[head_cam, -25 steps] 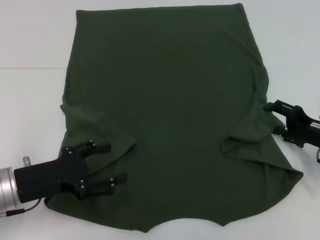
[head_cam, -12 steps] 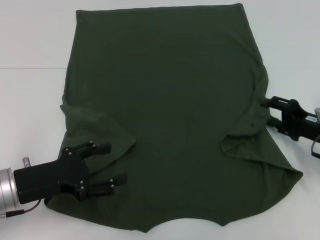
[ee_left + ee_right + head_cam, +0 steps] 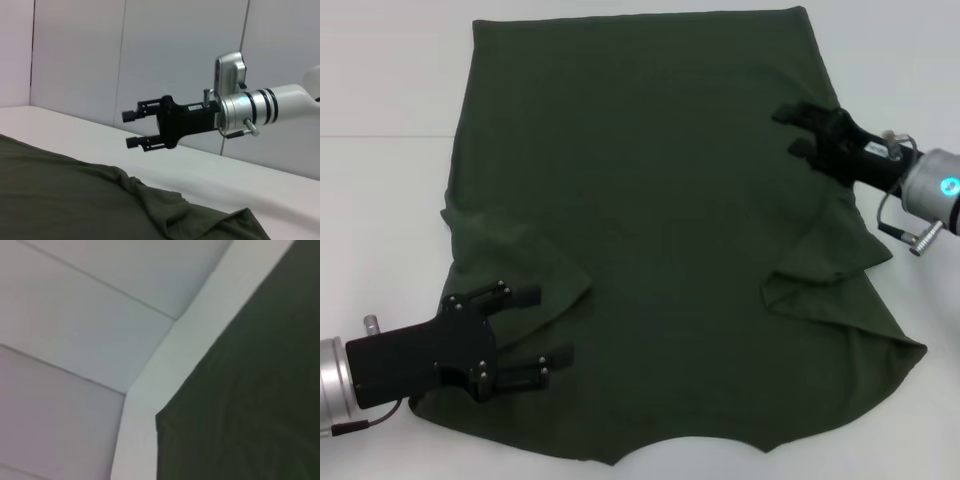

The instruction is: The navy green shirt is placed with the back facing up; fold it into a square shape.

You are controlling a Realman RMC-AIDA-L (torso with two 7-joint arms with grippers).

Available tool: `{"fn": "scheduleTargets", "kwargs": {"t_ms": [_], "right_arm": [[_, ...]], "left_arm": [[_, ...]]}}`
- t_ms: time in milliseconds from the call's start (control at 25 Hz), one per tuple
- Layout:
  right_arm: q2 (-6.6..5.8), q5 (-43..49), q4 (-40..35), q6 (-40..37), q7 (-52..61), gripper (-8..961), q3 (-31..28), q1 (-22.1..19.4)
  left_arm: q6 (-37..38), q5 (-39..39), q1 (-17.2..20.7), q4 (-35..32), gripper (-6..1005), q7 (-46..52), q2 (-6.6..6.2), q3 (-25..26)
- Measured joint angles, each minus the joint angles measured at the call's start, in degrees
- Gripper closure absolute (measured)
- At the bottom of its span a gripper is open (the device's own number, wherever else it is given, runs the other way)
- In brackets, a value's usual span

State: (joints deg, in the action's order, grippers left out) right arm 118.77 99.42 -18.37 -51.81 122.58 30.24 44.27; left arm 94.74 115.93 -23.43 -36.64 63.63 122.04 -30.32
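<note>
1. Head view is showing me the navy green shirt [image 3: 660,240] lying spread across the white table [image 3: 380,80], with both sleeves folded in onto the body and the straight hem at the far edge.
2. I am seeing the left gripper [image 3: 542,332] sitting low over the near left part of the shirt, next to the folded-in left sleeve, its body reaching in from the table's near left corner.
3. Its fingers [image 3: 525,296] are standing spread apart, with bare green fabric showing between them; they are gripping nothing.
4. I am seeing the right gripper [image 3: 791,130] hanging over the shirt's right side, towards the far end, beyond the folded right sleeve.
5. Left wrist view is showing the right gripper [image 3: 131,129] raised clear above the cloth, its two fingers [image 3: 137,115] parted and empty, the shirt [image 3: 75,200] lying rumpled beneath it.
6. Right wrist view is showing me only a corner of the shirt [image 3: 250,405] lying against the white table [image 3: 150,390], with wall panels behind.
</note>
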Motion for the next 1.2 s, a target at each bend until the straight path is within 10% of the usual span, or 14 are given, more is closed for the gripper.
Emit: {"fn": "scheduleTargets", "kwargs": {"t_ms": [680,1200], "right_arm": [[-1.18,-1.2,-0.2,-11.3,5.0,306,-0.5,-15.7],[-0.75,-0.5,3.6,-11.0,7.0,320,1.3,-15.5]], "left_arm": [[-0.5,-0.7,-0.1,0.3,116,0.1,0.05,0.0],[-0.8,-1.0,-0.5,0.2,116,-0.5,0.30,0.0]]}}
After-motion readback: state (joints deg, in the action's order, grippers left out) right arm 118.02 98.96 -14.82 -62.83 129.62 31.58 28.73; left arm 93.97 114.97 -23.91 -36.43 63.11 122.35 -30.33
